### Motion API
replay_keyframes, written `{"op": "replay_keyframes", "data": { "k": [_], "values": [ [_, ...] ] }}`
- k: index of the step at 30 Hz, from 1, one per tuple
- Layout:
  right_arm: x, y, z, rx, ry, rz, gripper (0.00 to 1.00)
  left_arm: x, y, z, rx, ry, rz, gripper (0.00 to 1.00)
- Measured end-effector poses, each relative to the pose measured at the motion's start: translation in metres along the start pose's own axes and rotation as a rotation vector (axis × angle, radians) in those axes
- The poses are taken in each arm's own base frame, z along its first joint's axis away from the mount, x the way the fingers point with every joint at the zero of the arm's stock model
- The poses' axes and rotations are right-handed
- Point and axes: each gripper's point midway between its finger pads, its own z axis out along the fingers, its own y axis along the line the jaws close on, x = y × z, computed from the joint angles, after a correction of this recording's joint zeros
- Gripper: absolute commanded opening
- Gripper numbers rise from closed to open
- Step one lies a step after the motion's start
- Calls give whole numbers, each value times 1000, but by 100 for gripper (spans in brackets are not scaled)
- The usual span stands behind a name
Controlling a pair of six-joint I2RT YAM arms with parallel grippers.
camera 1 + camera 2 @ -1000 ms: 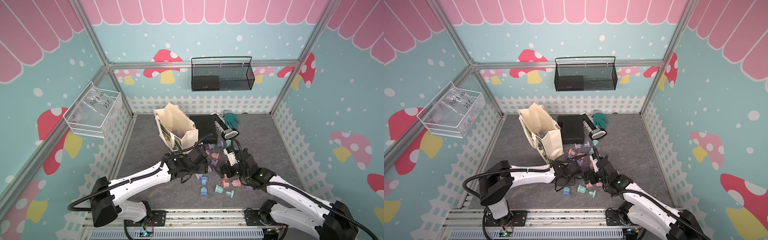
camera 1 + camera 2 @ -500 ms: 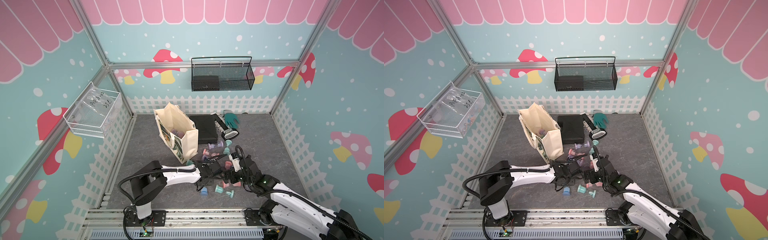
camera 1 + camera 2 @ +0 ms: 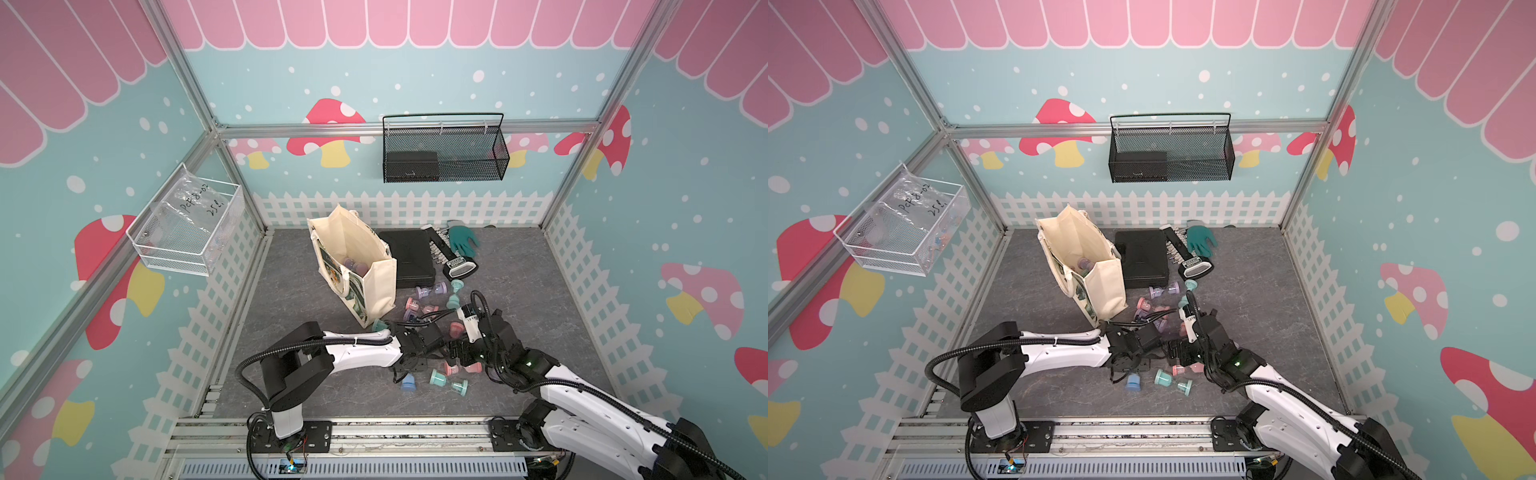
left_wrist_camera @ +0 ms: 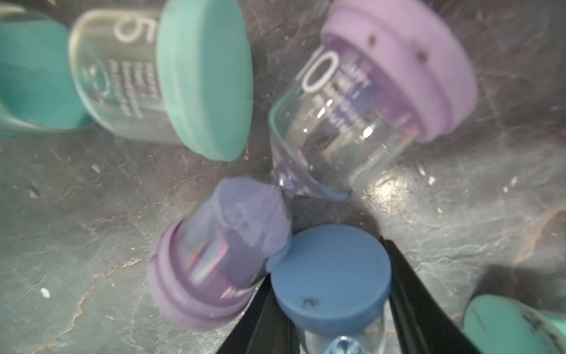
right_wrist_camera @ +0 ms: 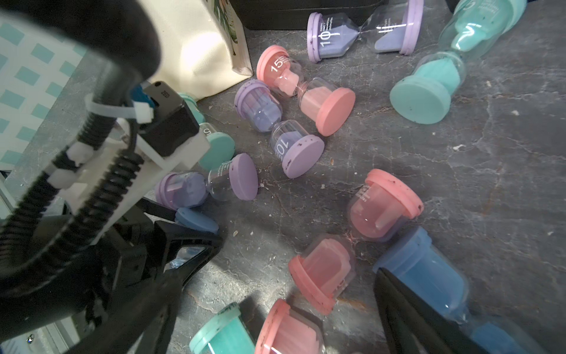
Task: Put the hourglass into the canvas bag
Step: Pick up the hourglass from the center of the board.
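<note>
The blue-capped glass hourglass (image 4: 330, 275) is down at the grey stone-patterned surface (image 4: 92, 214), out among the loose timers, with its cap turned toward the left wrist camera. It sits between the two black fingers of the left pincer (image 4: 327, 266). They stand close against either side of it, but I cannot tell whether they press on it.

Just beside its cap lies a lilac-capped hourglass (image 4: 337, 116) marked 10, and past that a teal-capped hourglass (image 4: 171, 76) marked 5.

The right pincer (image 5: 297, 257) hangs wide open and grips nothing, with pink-capped hourglasses (image 5: 321, 272) lying between and ahead of its fingers.

In both top views the cream canvas bag (image 3: 374, 286) (image 3: 1100, 282), with its dark green printed side, stands upright and open near the pile, a few timers already inside. A flat black case (image 3: 409, 257) lies just beside it.
</note>
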Motion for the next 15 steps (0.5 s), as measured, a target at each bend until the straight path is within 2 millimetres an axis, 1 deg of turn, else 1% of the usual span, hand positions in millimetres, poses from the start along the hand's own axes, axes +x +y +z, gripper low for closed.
{"op": "replay_keyframes", "data": {
  "k": [5, 11, 15],
  "values": [
    [3, -3, 1, 12, 2, 1, 100, -1, 0, 11, -26, 0, -4, 54],
    [5, -5, 2, 17, 4, 2, 100, -6, -3, 13, -32, -27, -15, 50],
    [3, -4, 2, 13, -5, 1, 100, -9, -4, 13, -36, -40, -18, 47]
  ]
}}
